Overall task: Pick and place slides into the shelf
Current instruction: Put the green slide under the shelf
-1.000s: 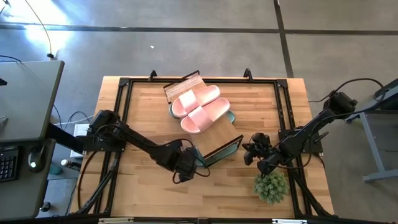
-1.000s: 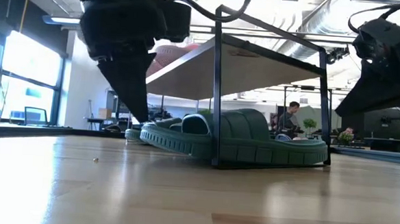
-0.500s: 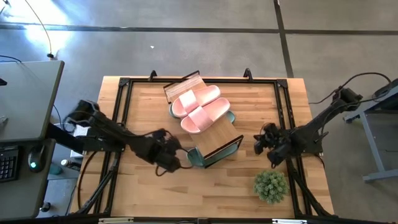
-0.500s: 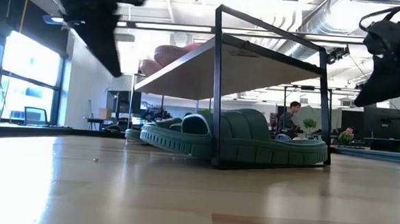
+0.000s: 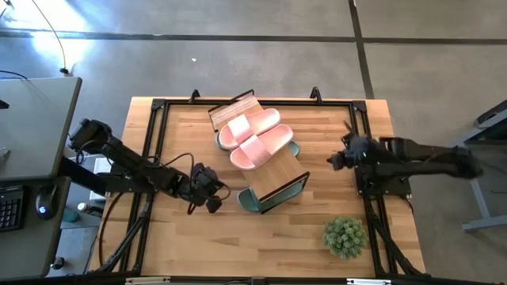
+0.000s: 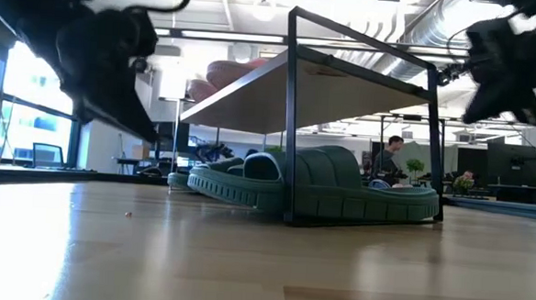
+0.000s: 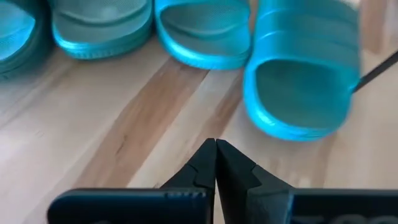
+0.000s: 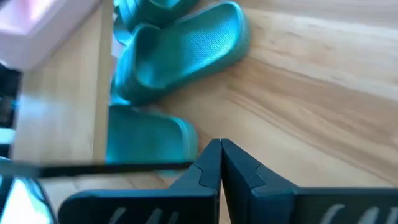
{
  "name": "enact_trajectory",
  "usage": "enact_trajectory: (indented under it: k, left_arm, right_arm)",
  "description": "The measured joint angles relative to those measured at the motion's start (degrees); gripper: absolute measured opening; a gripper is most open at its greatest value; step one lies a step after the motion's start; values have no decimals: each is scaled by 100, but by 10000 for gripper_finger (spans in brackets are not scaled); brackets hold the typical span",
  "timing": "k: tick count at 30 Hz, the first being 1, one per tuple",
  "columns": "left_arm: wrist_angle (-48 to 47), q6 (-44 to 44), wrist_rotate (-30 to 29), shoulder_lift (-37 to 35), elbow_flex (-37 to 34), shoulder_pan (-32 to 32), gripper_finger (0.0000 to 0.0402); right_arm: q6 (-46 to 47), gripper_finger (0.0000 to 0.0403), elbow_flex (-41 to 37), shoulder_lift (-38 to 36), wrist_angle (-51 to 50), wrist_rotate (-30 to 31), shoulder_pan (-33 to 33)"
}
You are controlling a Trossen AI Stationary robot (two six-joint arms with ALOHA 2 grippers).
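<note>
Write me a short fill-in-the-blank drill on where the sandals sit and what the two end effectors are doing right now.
1. The two pale pink rubber slide sandals lie on ____ of the small wooden-topped black-framed shelf.
2. The sage-green rubber slide sandals lie ____ the shelf's plank.
3. The left end effector has its fingers ____ and holds nothing.
4. The small green potted plant stands nearest the ____ arm.

Missing words: top; under; shut; right

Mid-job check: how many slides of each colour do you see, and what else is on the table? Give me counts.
Pink slides, on top of the shelf: 2
Green slides, under the shelf: 4
Shelf: 1
Potted plant: 1
Total: 8
Left gripper and right gripper are shut and hold nothing.
</note>
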Motion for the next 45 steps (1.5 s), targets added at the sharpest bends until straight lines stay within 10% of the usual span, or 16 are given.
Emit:
enact_trajectory:
  k: [8,14,27,45]
  left_arm:
    - [266,842,361,45,-61,435,0]
    - [289,1071,444,45,-61,547,0]
    - [558,923,421,185,-54,534,0]
    - [818,747,172,216,-52,536,0]
  right_arm:
    - [-1672,0,2,1519,1243,-3138,-3175]
    - [-2154,0,2,2628,1705,-3527,-4314]
    - [-1792,0,2,4870,3546,-4614,-4551]
    - [-1752,0,2,5913,4509,-4640,-4236]
